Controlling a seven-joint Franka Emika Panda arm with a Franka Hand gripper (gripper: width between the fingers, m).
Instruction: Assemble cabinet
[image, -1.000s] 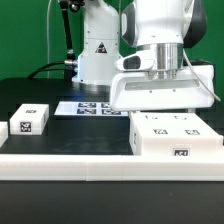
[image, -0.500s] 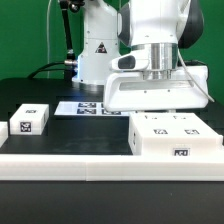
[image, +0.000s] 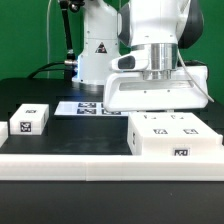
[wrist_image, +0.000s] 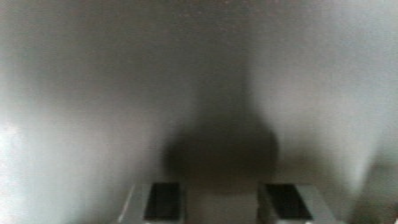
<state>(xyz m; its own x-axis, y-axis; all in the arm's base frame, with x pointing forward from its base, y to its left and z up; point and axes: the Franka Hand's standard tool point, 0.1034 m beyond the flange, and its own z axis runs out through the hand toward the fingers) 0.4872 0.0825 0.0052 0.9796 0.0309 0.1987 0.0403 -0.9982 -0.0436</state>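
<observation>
The cabinet (image: 175, 135) is a white box with black-and-white tags, standing at the exterior view's right, just behind the front rail. My gripper (image: 155, 108) hangs directly over its back edge, and its fingertips are hidden behind the box. In the wrist view the gripper (wrist_image: 222, 200) shows two dark finger pads (wrist_image: 164, 200) a moderate gap apart. A blurred white surface of the cabinet (wrist_image: 107, 90) fills the picture and lies between the pads. The gripper looks shut on the cabinet's wall.
Two small loose white tagged cubes (image: 30, 118) (image: 3, 130) sit at the exterior view's left. The marker board (image: 88, 106) lies flat behind them, by the robot's base (image: 95, 50). A long white border rail (image: 90, 165) runs across the front.
My gripper has shifted slightly toward the exterior view's left. The cubes have not moved.
</observation>
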